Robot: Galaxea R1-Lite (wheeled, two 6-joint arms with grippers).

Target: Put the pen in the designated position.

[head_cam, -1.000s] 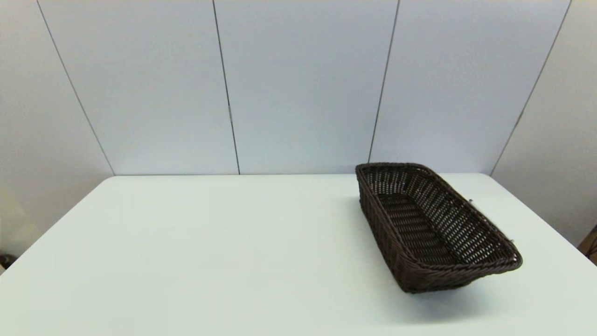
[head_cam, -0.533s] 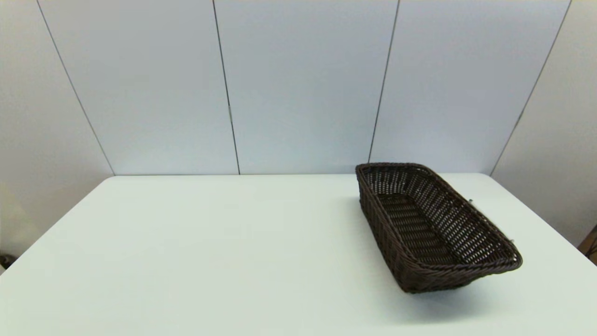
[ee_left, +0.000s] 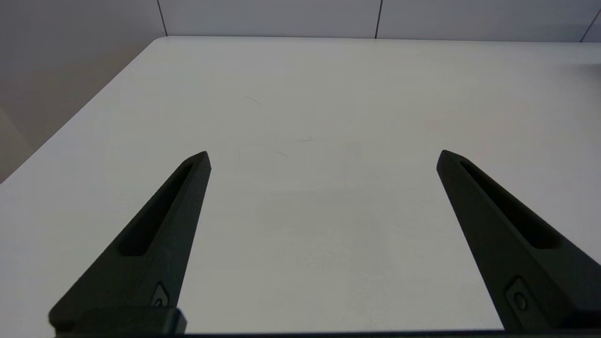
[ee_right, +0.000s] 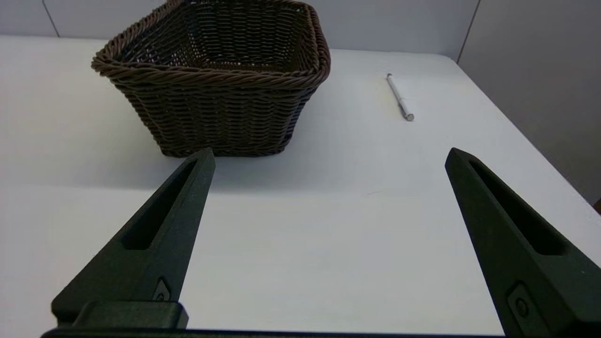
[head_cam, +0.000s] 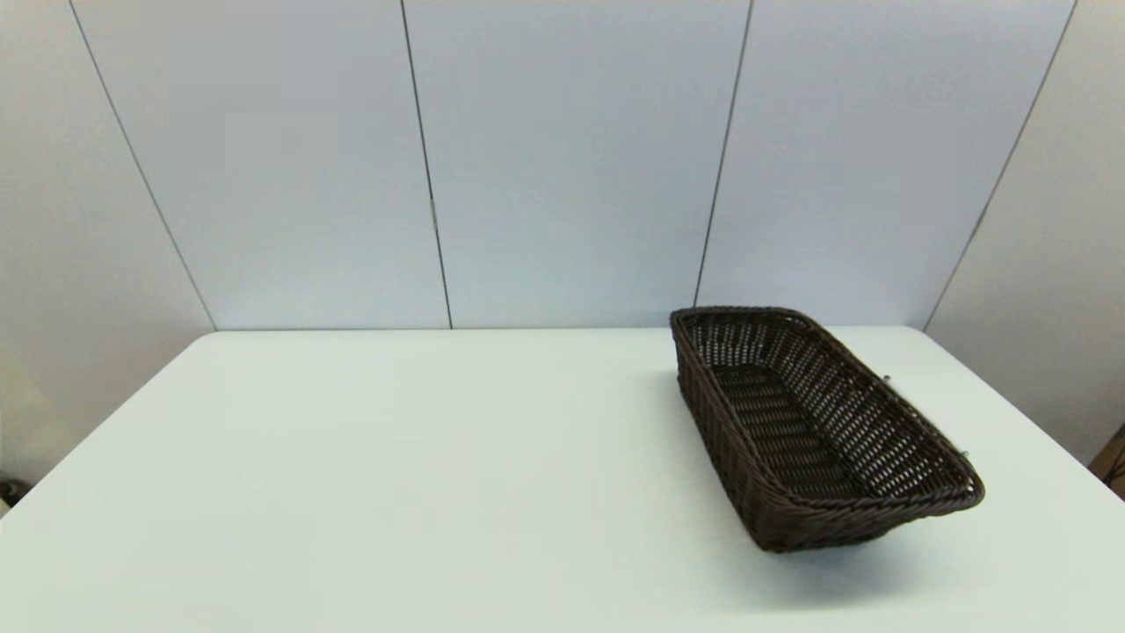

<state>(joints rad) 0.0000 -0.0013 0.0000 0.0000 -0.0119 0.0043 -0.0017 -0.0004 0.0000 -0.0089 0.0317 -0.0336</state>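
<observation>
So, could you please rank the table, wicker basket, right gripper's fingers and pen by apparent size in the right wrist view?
1. White table.
2. Dark wicker basket and the right gripper's two fingers: not ranked; the fingers loom only through nearness to the camera.
3. Pen, smallest, lying beside the basket.

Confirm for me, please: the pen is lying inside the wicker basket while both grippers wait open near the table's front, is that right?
Not quite. The pen lies on the table beside the wicker basket, not inside it, as the right wrist view shows. The rest holds: the left gripper and right gripper are both open over the table.
</observation>
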